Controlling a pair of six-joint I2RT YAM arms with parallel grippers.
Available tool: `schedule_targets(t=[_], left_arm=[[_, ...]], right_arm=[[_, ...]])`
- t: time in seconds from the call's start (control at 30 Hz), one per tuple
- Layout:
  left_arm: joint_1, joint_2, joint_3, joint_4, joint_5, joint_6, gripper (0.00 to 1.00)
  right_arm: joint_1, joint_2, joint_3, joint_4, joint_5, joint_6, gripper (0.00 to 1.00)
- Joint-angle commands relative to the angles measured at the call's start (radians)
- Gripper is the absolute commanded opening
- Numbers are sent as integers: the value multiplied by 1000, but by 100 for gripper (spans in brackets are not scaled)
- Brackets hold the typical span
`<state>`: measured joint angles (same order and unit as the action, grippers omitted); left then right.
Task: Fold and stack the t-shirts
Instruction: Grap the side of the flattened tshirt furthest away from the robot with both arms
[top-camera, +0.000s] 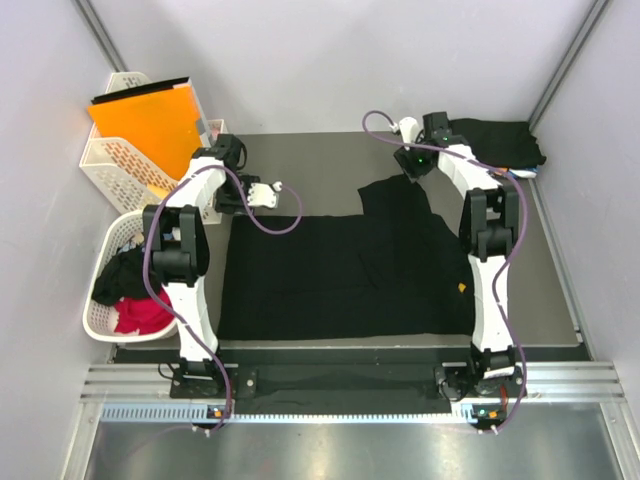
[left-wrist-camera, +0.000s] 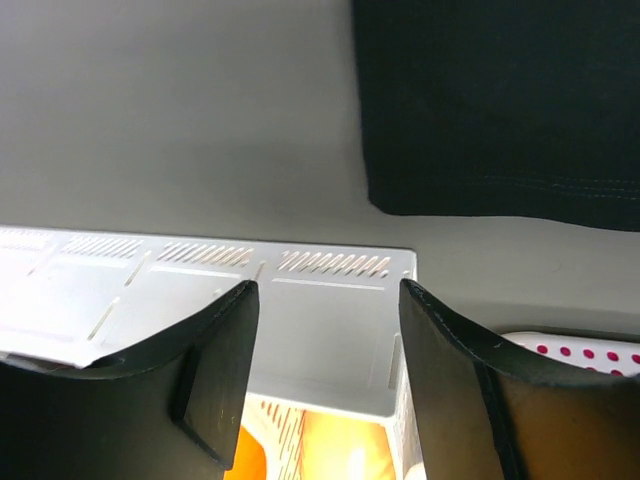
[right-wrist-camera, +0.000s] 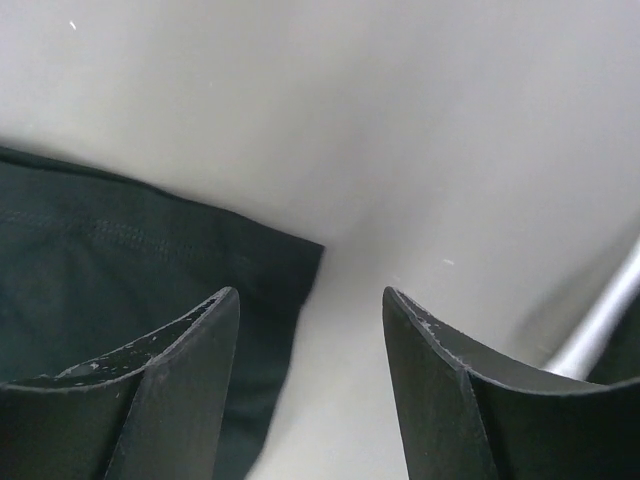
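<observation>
You are holding your left gripper (left-wrist-camera: 325, 295) with its fingers spread and empty, hovering over a white basket (left-wrist-camera: 150, 290) just beside the far left corner of the black t-shirt (top-camera: 340, 270), which is lying flat across the table (top-camera: 320, 150). Your right gripper (right-wrist-camera: 310, 300) is hanging spread and empty at that shirt's far edge, near a folded black shirt (top-camera: 497, 142) in the far right corner.

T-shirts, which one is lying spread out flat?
The large black t-shirt in the centre. The black shirt at the far right corner is bundled compactly; the red shirt in the white basket is crumpled.
</observation>
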<state>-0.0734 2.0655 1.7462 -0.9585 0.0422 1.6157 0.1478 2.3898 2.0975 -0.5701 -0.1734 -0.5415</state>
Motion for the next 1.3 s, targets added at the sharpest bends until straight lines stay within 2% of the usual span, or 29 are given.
schedule_targets(t=[0.0,0.4,0.97,1.27], left_arm=[[-5,15,16,-65,8,46,63],[-23,12,16,-86,-13,68,63],[-37,-33,10,-95,-30,73,63],[-60,-41,15,-100,-62,61,64]], right_arm=[[1,35,73,7,-47,40,60],[-1,75,90,3,-93,61,53],[-25,101,101,4,-140,141,54],[-86,98,93,-25,-273,198,53]])
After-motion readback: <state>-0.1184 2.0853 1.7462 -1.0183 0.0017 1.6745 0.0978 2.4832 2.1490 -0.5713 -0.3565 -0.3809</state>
